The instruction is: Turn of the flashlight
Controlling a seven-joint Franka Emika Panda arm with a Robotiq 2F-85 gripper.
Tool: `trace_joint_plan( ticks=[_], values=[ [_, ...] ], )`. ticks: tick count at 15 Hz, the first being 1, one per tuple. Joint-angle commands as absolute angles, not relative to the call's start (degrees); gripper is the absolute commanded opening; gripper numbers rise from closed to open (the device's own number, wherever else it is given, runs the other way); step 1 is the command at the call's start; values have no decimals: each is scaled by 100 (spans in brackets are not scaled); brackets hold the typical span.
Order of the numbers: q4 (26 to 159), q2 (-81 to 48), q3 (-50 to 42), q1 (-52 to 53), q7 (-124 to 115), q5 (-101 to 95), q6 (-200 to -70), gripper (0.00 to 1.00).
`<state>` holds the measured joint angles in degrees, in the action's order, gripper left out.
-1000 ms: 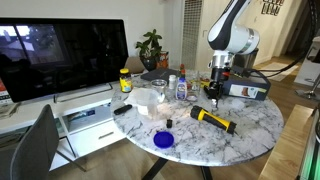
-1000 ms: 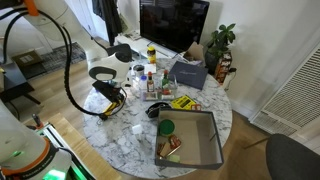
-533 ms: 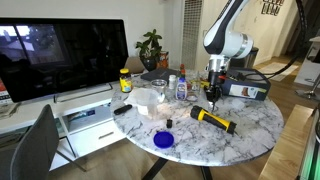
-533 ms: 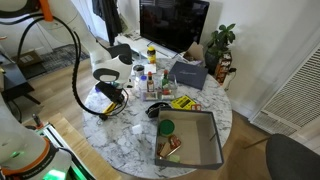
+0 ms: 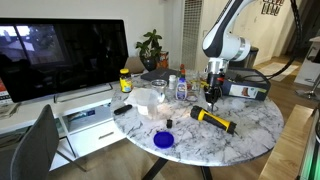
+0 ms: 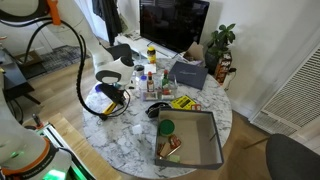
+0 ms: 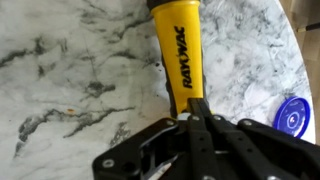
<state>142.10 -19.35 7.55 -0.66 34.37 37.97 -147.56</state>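
Observation:
The flashlight lies flat on the marble table, a yellow body with black ends. In the wrist view its yellow body bears black lettering and runs up out of the frame. My gripper has both fingers pressed together, and their tips are on or just above the near part of the yellow body. In an exterior view the gripper hangs over the flashlight's end nearest the bottles. From the opposite side, the gripper and arm hide most of the flashlight.
A blue lid lies near the table's front edge and shows in the wrist view. Several bottles stand behind the gripper. A grey bin, a box, a TV and a plant are around.
The arm has shifted a little sideways and lowered the gripper toward the flashlight's end. The flashlight has not moved.

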Motion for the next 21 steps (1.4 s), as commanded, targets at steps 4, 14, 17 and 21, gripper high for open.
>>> trace_joint_plan(
  ticks=[4, 14, 17, 21],
  values=[
    [14091, -2145, 933, -290, 3452, 3728, -14894, 0],
    [13995, -2311, 941, -237, 3241, 3470, -14872, 0],
    [13929, -2425, 920, -178, 3003, 3100, -14885, 0],
    [13766, -2639, 985, -84, 2508, 2446, -14832, 0]
  ],
)
